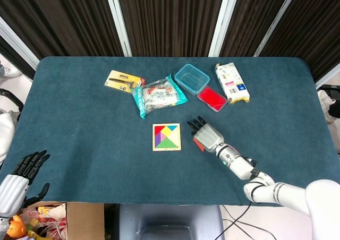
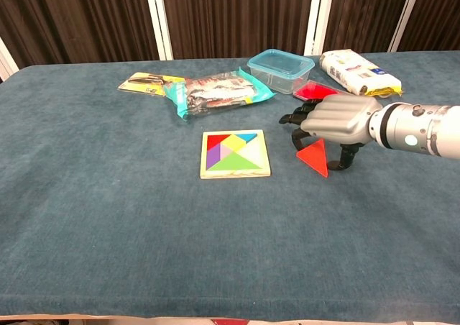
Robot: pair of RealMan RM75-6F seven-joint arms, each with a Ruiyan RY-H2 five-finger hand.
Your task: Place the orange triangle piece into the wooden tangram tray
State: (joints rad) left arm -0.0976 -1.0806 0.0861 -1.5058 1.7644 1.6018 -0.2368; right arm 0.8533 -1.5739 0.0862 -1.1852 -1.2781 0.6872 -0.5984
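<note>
Orange triangle piece (image 2: 314, 157) lies beside the wooden tangram tray (image 2: 235, 154), under the right hand (image 2: 332, 121) (fingers arched, gripping nothing).

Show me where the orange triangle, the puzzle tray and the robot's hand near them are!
orange triangle (image 2: 314, 156), chest view, on its flat top face.
wooden tangram tray (image 2: 235, 173), chest view, on its front wooden rim.
right hand (image 2: 334, 118), chest view, on the grey back of the hand above the triangle.
</note>
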